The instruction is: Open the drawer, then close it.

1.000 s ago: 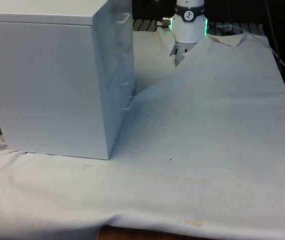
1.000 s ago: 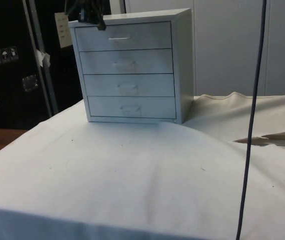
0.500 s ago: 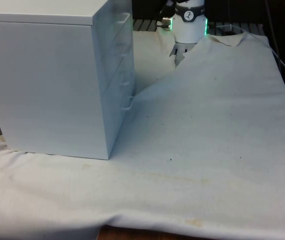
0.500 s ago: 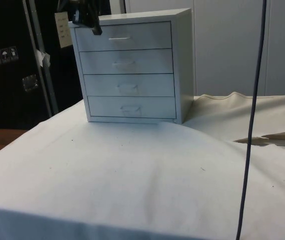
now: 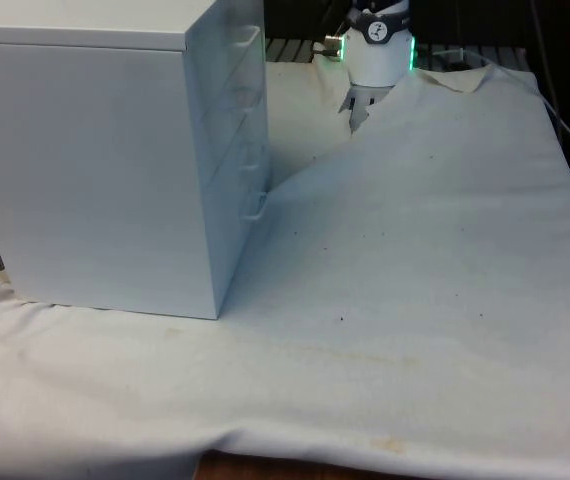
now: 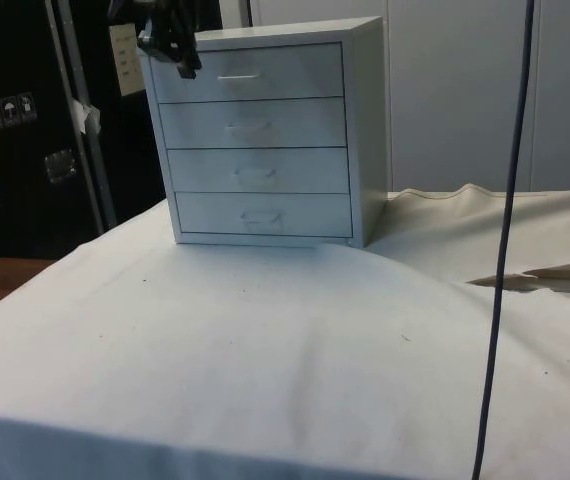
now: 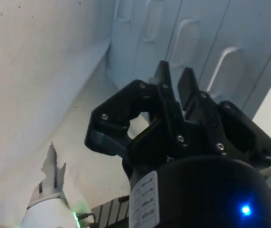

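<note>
Reading the side view left to right: spotting the gripper up high at the far left, just beside the top left corner of the chest of drawers, apart from every handle. From the wrist view, judging the gripper as all but closed, with only a slim gap between the fingers and nothing held. Next, placing the chest on the white cloth at the far side of the table, fronts facing the side camera; in the front view, finding the same chest at the left, with its handled face turned right. Checking the fronts: all flush with the frame, none pulled out. So calling progress roughly zero as far as visible: neither opening nor closing evident, approach phase only. Left to do: reach a handle, hook or grip it, pull out, push back in. Cannot tell which drawer is meant; guessing the top drawer from the gripper's height, with its handle nearest, a little to the right of the fingers. Further right, noting a dark cable hanging down in front of the cloth, well apart from the chest. Counts: one chest, four drawers stacked, four handles with one per drawer, one gripper with two fingers, one cloth, one hanging cable.
</note>
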Robot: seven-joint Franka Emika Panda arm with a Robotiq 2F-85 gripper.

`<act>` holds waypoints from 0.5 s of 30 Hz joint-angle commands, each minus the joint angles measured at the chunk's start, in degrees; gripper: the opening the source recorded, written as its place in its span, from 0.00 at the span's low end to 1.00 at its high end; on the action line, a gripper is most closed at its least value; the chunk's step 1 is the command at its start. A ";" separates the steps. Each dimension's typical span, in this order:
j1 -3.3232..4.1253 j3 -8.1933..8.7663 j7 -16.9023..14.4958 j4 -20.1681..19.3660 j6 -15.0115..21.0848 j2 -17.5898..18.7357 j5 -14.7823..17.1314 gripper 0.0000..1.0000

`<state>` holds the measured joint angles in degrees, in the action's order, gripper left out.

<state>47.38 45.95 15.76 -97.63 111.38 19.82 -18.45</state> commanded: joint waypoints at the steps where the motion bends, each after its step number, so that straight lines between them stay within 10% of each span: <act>1: 0.11 0.06 0.06 0.06 -0.11 0.00 -0.23 0.15; 15: 0.11 0.06 0.17 0.11 -0.17 0.11 -0.46 0.90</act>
<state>47.44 45.95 15.87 -97.63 111.33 19.88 -18.85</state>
